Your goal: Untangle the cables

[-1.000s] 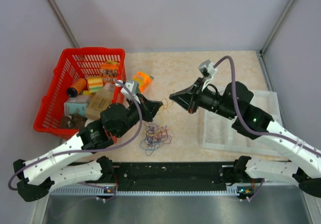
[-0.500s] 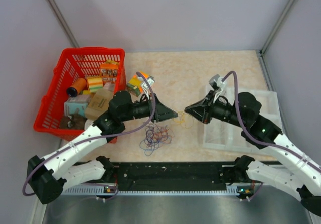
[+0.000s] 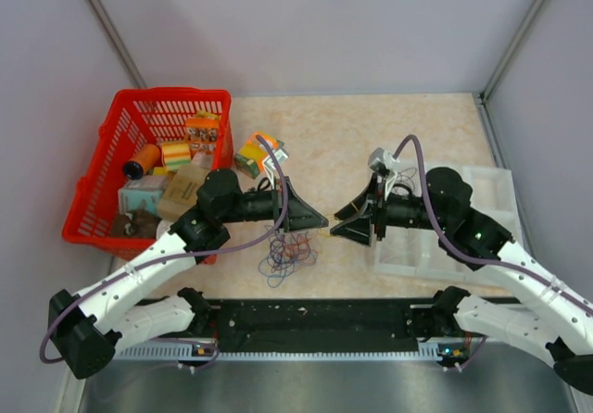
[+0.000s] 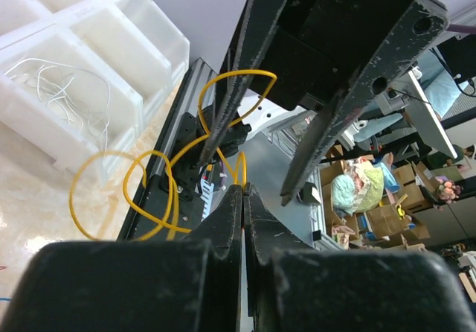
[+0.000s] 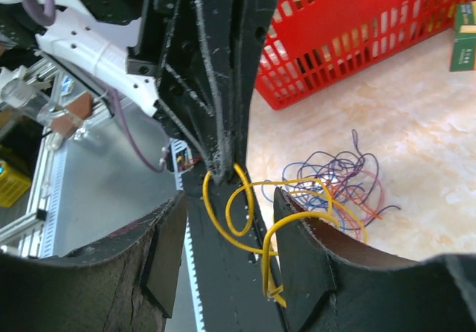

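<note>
My left tool (image 3: 322, 220), jaws fully closed, pinches a yellow cable (image 4: 172, 198) and holds it clear of the desk (image 3: 371, 135). My right tool (image 3: 335, 226) meets it tip to tip with its fingers parted. The yellow loops hang between them, not gripped. The other cables (image 3: 287, 251), blue, purple, red and orange, lie tangled on the desk just below the left tool, near the red basket (image 3: 97, 168).
</note>
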